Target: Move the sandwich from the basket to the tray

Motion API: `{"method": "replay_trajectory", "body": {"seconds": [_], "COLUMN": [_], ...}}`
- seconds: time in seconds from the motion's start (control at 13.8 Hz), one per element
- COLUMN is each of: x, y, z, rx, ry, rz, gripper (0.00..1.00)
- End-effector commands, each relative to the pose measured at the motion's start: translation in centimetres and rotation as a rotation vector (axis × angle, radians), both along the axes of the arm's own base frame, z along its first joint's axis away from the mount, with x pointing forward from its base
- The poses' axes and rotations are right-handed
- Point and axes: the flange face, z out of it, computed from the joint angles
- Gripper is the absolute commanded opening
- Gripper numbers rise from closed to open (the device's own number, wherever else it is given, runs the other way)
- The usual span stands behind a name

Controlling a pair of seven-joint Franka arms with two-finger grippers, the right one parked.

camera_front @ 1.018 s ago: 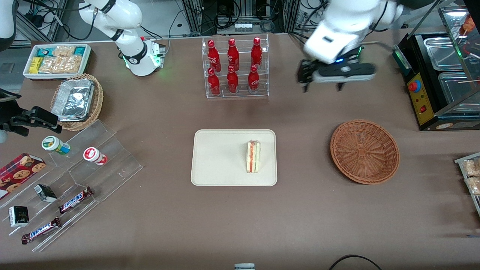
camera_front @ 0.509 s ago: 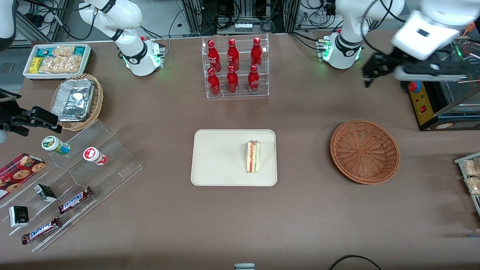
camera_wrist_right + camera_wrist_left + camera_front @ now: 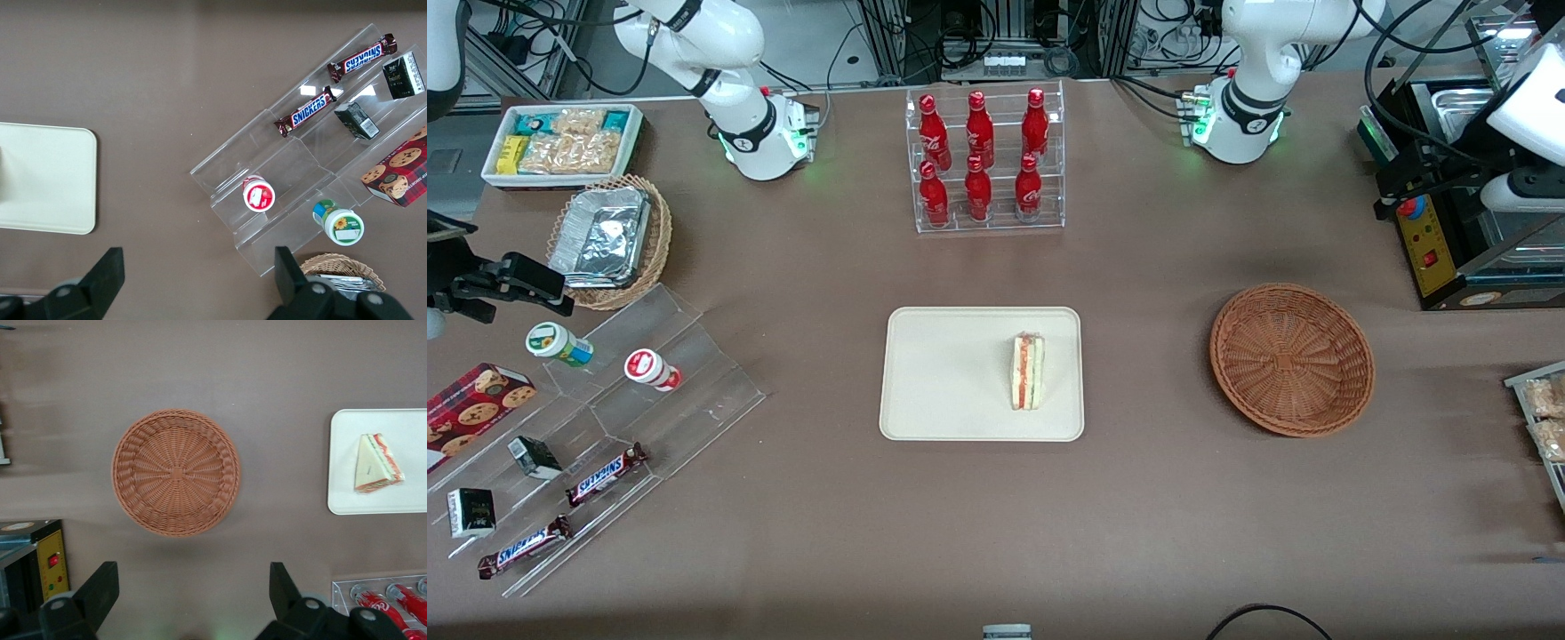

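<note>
Sandwich (image 3: pixel 1028 372) lies on the tray (image 3: pixel 943 373), in the half of the tray nearer the basket (image 3: pixel 1291 359). Cut edge with red and green stripes faces up in the front view; the wedge rests inside the low rim and does not touch it. In the left wrist view the sandwich (image 3: pixel 375 463) shows as a pale triangle on the tray (image 3: pixel 347 487), striped edge turned away from the basket.

Basket sits on the brown tabletop (image 3: pixel 1138 498), well apart from the tray, toward the working arm's end. It holds nothing: bare woven bottom seen in the left wrist view (image 3: pixel 175 472).

Tool (image 3: pixel 190 600) is released, fingers (image 3: pixel 100 590) spread wide, nothing between them. It is raised well above the tabletop, looking straight down; the basket lies below it, slightly offset. In the front view the tool's fingers cannot be made out; the left arm (image 3: pixel 1525 116) sits at the working arm's end, over the black appliance (image 3: pixel 1449 222), farther from the front camera than the basket.

Rack of red bottles (image 3: pixel 983 160) stands farther from the front camera than the tray.
</note>
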Motion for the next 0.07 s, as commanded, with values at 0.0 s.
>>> {"method": "replay_trajectory", "body": {"seconds": [0.0], "x": [-0.97], "y": [-1.87], "z": [0.64], "rx": [-0.016], "ry": [0.002], "rz": [-0.047], "gripper": [1.00]}}
